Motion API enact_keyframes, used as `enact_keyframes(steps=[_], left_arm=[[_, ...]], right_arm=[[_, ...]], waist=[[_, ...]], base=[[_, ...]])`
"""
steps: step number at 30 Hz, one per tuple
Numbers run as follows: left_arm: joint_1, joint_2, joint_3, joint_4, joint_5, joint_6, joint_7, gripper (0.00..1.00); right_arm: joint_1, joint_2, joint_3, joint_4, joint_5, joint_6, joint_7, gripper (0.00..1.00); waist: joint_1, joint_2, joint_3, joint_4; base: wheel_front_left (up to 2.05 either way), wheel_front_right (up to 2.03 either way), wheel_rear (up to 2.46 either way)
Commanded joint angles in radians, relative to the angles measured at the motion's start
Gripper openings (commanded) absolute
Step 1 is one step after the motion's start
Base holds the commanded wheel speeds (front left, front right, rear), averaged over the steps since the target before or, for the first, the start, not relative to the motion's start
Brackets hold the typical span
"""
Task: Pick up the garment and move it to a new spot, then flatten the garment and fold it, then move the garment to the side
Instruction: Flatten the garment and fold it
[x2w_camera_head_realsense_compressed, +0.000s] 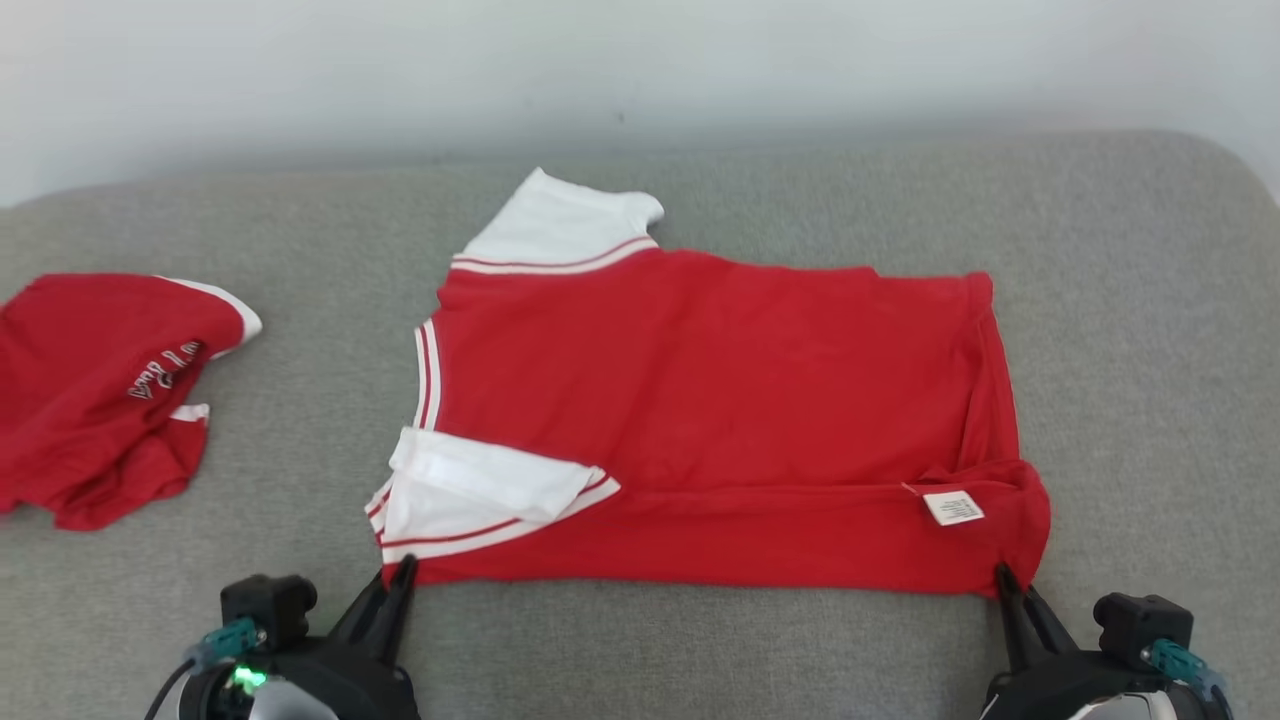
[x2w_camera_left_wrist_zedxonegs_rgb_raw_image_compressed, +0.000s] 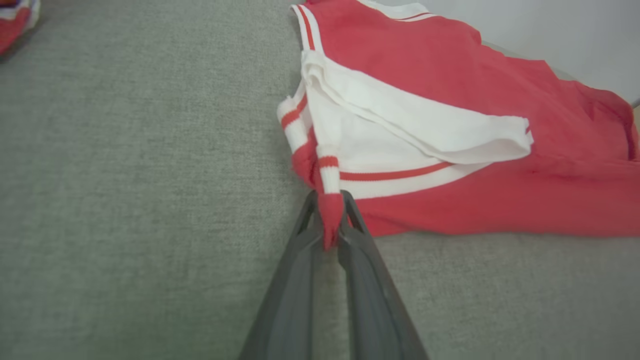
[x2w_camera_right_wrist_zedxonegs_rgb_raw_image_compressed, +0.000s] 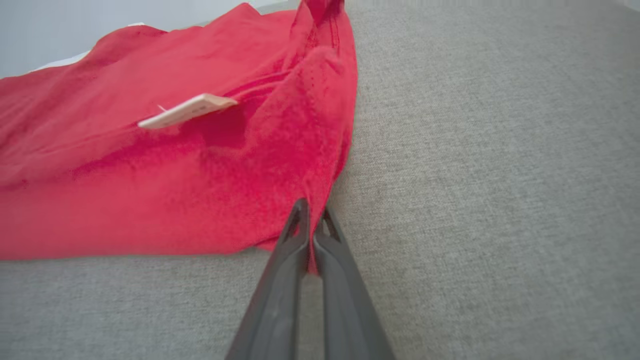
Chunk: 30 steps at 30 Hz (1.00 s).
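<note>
Garment (x2w_camera_head_realsense_compressed: 700, 400) looks soft and floppy, so the near corners seem the spot to grab: left hand (x2w_camera_head_realsense_compressed: 402, 572) pinches the striped corner, right hand (x2w_camera_head_realsense_compressed: 1003, 575) the hem corner.

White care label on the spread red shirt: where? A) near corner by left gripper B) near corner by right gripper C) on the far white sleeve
B: the white label lies on the folded near edge of the red shirt, just beyond the right gripper pinching that corner.
</note>
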Motion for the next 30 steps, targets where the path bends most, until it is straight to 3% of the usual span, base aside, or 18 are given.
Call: enact_keyframes(steps=[1, 9, 16, 20, 21, 22, 23, 24, 30], left_arm=[[0.023, 0.009, 0.003, 0.008, -0.007, 0.003, -0.006, 0.00], [0.185, -0.023, 0.055, -0.058, -0.003, 0.015, -0.009, 0.00], [0.316, -0.060, 0.060, -0.158, 0.035, 0.044, -0.009, 0.00], [0.344, -0.073, 0.060, -0.179, 0.034, 0.053, -0.009, 0.00], [0.349, -0.071, 0.061, -0.177, 0.037, 0.056, -0.009, 0.00], [0.348, -0.066, 0.063, -0.181, 0.048, 0.063, -0.009, 0.01], [0.348, -0.063, 0.069, -0.190, 0.055, 0.068, -0.009, 0.69], [0.351, -0.063, 0.074, -0.195, 0.055, 0.070, -0.009, 1.00], [0.353, -0.055, 0.146, -0.295, 0.118, 0.096, -0.010, 1.00]], right_arm=[[0.006, -0.011, 0.004, 0.005, 0.013, -0.002, -0.010, 0.00], [0.144, -0.056, 0.028, -0.068, 0.078, -0.002, -0.009, 0.00], [0.305, -0.096, -0.011, -0.215, 0.085, -0.002, 0.053, 0.00], [0.356, -0.078, -0.040, -0.275, 0.074, -0.002, 0.100, 0.00], [0.361, -0.072, -0.043, -0.286, 0.067, -0.002, 0.107, 0.33], [0.362, -0.062, -0.046, -0.296, 0.068, -0.002, 0.115, 0.97], [0.362, -0.059, -0.044, -0.309, 0.055, -0.002, 0.116, 1.00], [0.362, -0.054, -0.046, -0.321, 0.046, -0.002, 0.113, 1.00], [0.348, 0.001, -0.084, -0.406, 0.001, -0.002, 0.064, 1.00]], waist=[[0.0000, -0.0001, -0.049, 0.028], [0.0000, -0.0001, -0.160, 0.086], [0.0000, -0.0001, -0.176, 0.103], [0.0000, -0.0001, -0.173, 0.096], [0.0000, -0.0001, -0.173, 0.094], [0.0000, -0.0001, -0.173, 0.091], [0.0000, -0.0001, -0.173, 0.088], [0.0000, -0.0001, -0.173, 0.086], [0.0000, -0.0001, -0.181, 0.075]], base=[[0.00, 0.00, 0.00], [0.00, 0.00, 0.00], [0.00, 0.00, 0.00], [0.00, 0.00, 0.00], [0.00, 0.00, 0.00], [0.00, 0.00, 0.00], [0.00, 0.00, 0.00], [0.00, 0.00, 0.00], [0.00, 0.00, 0.00]])
